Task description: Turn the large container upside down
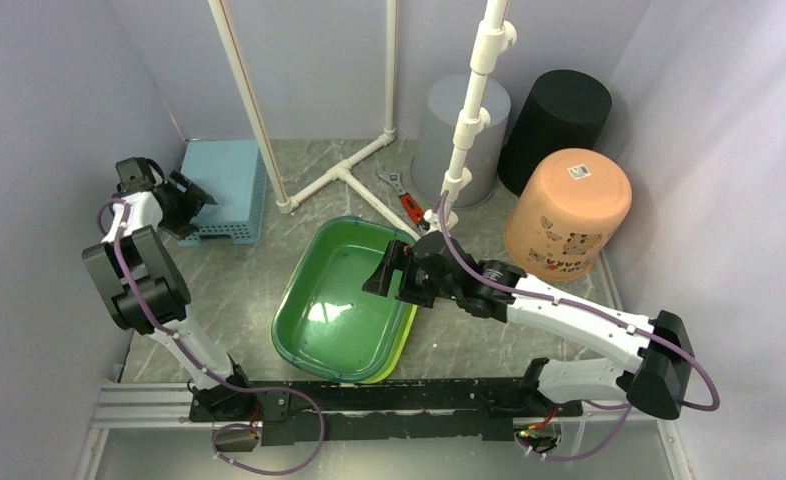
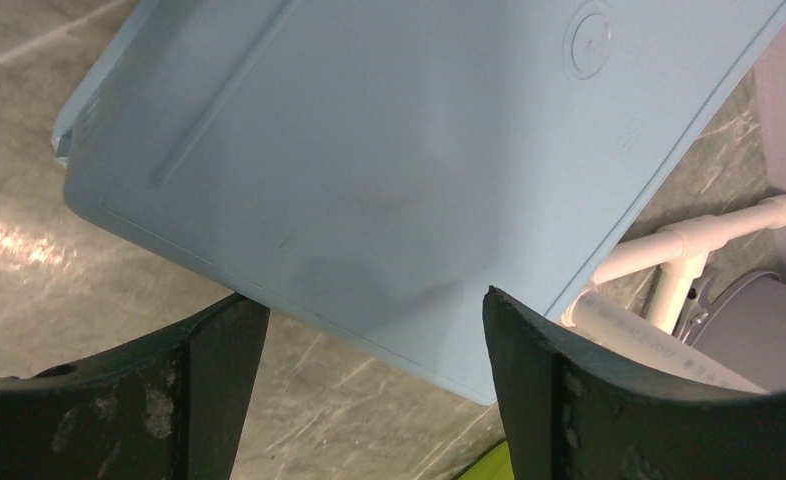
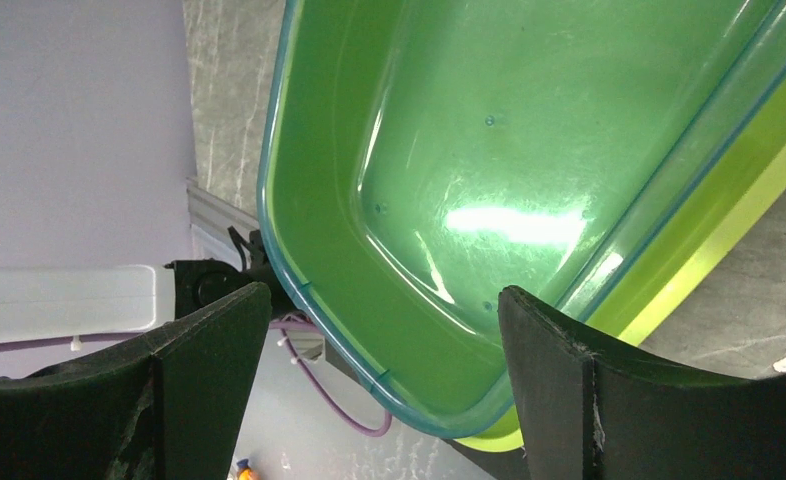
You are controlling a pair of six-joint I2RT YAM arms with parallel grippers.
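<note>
The large green tub point(image 1: 319, 325) stands upright mid-table, nested in a yellow-green tub point(image 1: 401, 345). My right gripper point(image 1: 382, 272) is open, hovering just above the green tub's right rim, touching nothing. In the right wrist view the green tub point(image 3: 489, 130) and the yellow-green tub's rim point(image 3: 729, 240) fill the space past my open right gripper point(image 3: 384, 292). My left gripper point(image 1: 191, 205) is open and empty at the far left, beside an upturned light-blue basket point(image 1: 224, 185). In the left wrist view the basket's base point(image 2: 389, 150) lies past my open left gripper point(image 2: 371, 300).
At the back right stand a grey bin point(image 1: 459, 125), a black bin point(image 1: 559, 115) and an orange bucket point(image 1: 569, 215), all bottom up. A red-handled wrench point(image 1: 404, 200) lies by a white pipe frame point(image 1: 344, 175). Walls close in on both sides.
</note>
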